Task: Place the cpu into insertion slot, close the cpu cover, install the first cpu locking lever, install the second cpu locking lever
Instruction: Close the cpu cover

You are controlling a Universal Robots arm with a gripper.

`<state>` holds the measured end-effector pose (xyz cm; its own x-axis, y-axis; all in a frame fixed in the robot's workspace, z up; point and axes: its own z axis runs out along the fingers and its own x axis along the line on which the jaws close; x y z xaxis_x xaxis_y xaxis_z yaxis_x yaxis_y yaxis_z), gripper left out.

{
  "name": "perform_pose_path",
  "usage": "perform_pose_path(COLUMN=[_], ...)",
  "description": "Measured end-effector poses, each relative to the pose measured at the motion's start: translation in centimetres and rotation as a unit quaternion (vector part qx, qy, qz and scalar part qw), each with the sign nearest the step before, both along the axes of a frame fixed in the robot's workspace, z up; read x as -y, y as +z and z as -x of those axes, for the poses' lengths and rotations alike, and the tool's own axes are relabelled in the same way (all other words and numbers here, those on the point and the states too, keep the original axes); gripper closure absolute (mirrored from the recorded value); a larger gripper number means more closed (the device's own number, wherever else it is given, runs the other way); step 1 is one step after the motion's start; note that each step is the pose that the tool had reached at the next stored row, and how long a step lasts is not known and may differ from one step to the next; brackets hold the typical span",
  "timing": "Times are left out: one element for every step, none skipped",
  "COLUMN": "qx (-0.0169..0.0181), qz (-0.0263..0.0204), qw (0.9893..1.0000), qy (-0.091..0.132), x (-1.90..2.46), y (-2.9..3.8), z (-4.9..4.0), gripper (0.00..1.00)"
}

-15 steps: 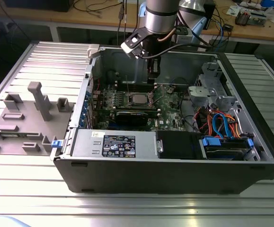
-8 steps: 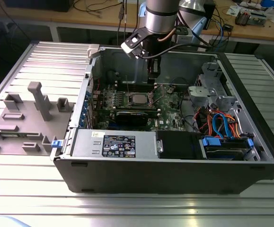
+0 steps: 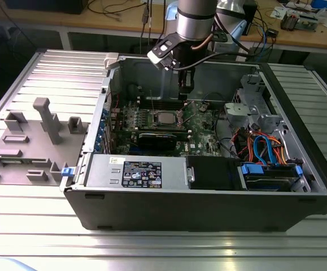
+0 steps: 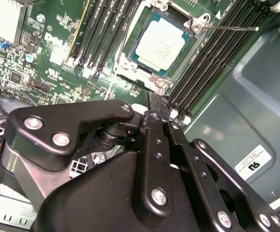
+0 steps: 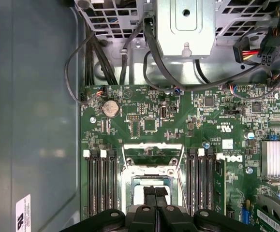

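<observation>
Overhead, the gripper (image 5: 155, 191) — pressed together — hangs over the socketed cpu (image 4: 161, 42); white printed label (image 4: 253, 162) nearby.

I record a power supply (image 3: 143, 172) inside the open computer case (image 3: 208, 212) and a grey fixture tray (image 3: 27, 148) just outside.

A ribbed silver aluminium counter (image 3: 33, 231) spans the foreground of the exterior view. Behind it stands a long light wooden desk (image 3: 118, 21) on white legs (image 3: 67, 39), strewn with dark cables (image 3: 104, 8).
</observation>
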<state>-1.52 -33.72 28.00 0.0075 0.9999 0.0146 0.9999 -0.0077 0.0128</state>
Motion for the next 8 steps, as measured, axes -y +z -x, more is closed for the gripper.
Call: perform_pose_path(qx=[0.0, 0.0, 0.0, 0.0, 0.0, 0.0, 0.0, 0.0], qz=[0.0, 0.0, 0.0, 0.0, 0.0001, 0.0, 0.0001, 0.0], qw=[1.0, 1.0, 1.0, 1.0, 1.0, 1.0, 1.0, 1.0], qy=[0.0, 0.0, 0.0, 0.0, 0.0, 0.0, 0.0, 0.0], x=[0.0, 0.0, 0.0, 0.0, 0.0, 0.0, 0.0, 0.0], y=[0.0, -0.01, -0.02, -0.04, -0.07, -0.13, -0.16, -0.19], z=[-0.1, -0.27, -0.59, -0.88, -1.24, -1.69, -1.92, -2.11], gripper=[0.89, 0.89, 0.89, 0.89, 0.89, 0.89, 0.89, 0.89])
